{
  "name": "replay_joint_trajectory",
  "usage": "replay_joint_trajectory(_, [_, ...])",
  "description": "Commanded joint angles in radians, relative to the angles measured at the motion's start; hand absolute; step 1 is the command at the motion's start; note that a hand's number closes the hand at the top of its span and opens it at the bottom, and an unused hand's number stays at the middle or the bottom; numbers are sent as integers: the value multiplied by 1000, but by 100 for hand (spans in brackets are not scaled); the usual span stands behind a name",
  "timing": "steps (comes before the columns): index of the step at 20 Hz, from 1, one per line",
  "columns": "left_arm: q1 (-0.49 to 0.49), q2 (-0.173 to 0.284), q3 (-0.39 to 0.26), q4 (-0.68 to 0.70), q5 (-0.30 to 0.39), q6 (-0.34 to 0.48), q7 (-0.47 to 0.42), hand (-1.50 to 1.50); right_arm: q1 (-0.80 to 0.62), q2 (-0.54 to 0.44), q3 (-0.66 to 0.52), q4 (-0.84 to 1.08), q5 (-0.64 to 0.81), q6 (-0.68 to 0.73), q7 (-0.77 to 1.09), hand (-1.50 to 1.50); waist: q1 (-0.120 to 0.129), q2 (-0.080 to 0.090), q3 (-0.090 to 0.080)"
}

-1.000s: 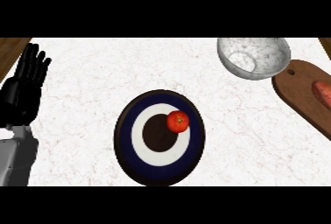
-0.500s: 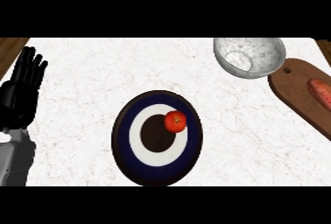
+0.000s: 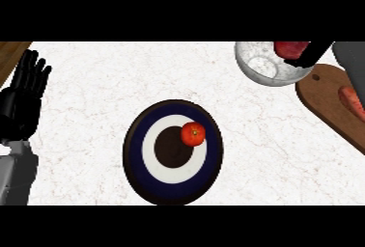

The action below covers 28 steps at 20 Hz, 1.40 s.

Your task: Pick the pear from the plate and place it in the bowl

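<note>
Resting on the plate (image 3: 173, 190), just right of its dark centre and overlapping the white ring, a red round fruit (image 3: 192, 133) with a small pale spot on top was seen; nothing pear-shaped was to be made out there. The plate, dark-rimmed with a blue band, was set about midway across the counter (image 3: 92, 87), nearer its front edge than its back one. No hand was touching the fruit or the plate.

The left hand (image 3: 21, 103) was shown at the counter's left edge, open, with fingers straight and pointing toward the back edge, and nothing was held in it. Its grey forearm (image 3: 16, 176) was seen below it, coming in at the front left corner.

The bowl (image 3: 265, 67), pale and speckled, was placed near the back right corner, well apart from the plate. Over its far rim a dark red thing (image 3: 291, 48) was partly shown, cut off by the view's edge. Just beside it a black part of the right hand (image 3: 311, 53) was seen, with a grey forearm (image 3: 349, 60) behind; whether that hand was open or closed, or had hold of the red thing, could not be told.

A wooden board (image 3: 324, 103) was laid along the right edge, touching or just beside the bowl, and an orange-red item (image 3: 351, 99) was lying on it. A strip of brown wood (image 3: 10, 53) was visible at the back left corner.
</note>
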Motion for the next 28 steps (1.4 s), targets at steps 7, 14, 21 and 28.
replay_joint_trajectory(7, [-8,-20,-17,-11,-10,5,2,0,49,112,-120,106,-108,-19,106,-150,12,6,1])
replay_joint_trajectory(14, [-38,-7,3,1,7,0,7,0,53,83,-294,79,-278,-82,55,-150,15,13,2])
replay_joint_trajectory(21, [3,-28,-31,-42,-21,8,0,0,85,-58,-410,93,-377,-110,76,-150,36,21,3])
replay_joint_trajectory(28, [-26,-24,-9,-1,-9,6,-16,0,125,-223,-483,115,-444,15,82,-150,39,33,5])
